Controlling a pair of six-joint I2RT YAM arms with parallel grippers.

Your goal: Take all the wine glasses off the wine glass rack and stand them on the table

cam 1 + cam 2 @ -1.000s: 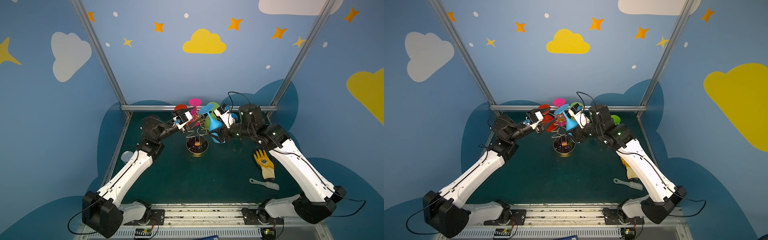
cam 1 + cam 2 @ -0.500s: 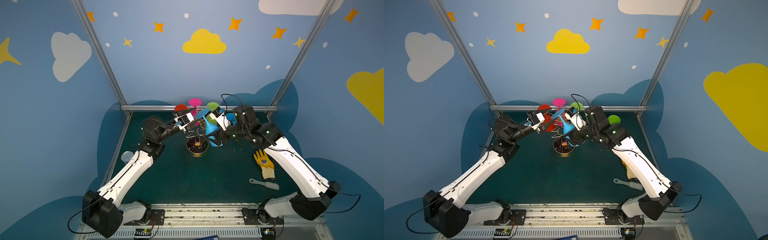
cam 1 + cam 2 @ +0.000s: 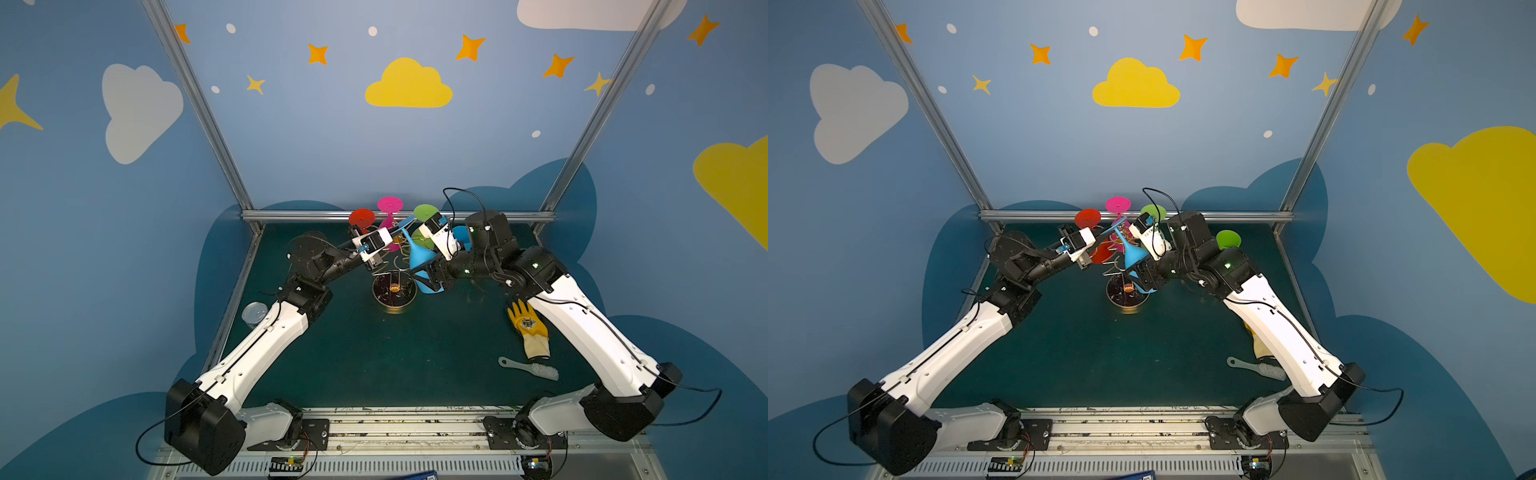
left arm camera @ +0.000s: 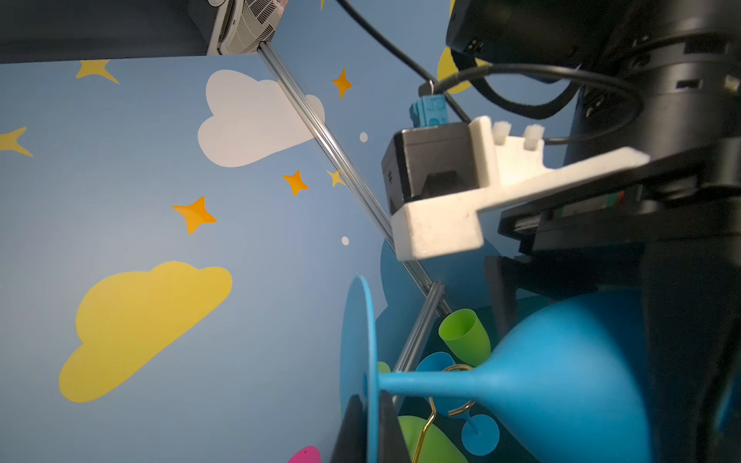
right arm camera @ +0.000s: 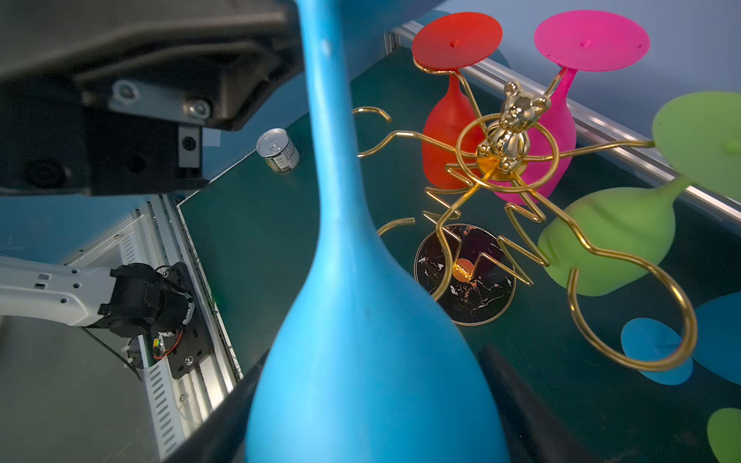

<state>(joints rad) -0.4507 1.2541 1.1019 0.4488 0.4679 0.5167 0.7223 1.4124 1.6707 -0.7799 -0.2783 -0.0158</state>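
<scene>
Left pincer (image 4: 369, 399): clenched, pinches rim of foot disc of blue wine glass (image 5: 341, 208). Right pincer (image 5: 375, 352): grasps same glass round the bowl, one finger each side. Holds it tilted, foot up, bowl down, above mat, just right of wine glass rack (image 3: 394, 293) in both top views; touching or not, can't tell. In right wrist view, passes thru no ring; in left wrist view, can't tell if gold loop sits behind stem or round it.

Nearest: metal rail (image 3: 395, 424) w/ both arm bases. Then dark green mat (image 3: 374, 357), matte. On its right: grey brush (image 3: 528, 368), yellow glove (image 3: 528, 330) just behind. At left edge: small tin can (image 5: 277, 151), lid sealed, contents hidden.

Further back: rack, tall gold wire, arms w/ ring ends, gold bear (image 5: 509, 120) on top, round dark marbled base. Carries 3 glasses hung bowl-down by the foot: red glass (image 5: 441, 136), pink glass (image 5: 563, 140), green glass (image 5: 609, 244). Beyond, back right on mat: loose green glass (image 3: 1228, 240), bowl empty; loose blue glass (image 5: 649, 340) beside it.

Farthest: alu frame bar (image 3: 399, 215), then blue walls (image 3: 291, 145) w/ clouds & stars.
</scene>
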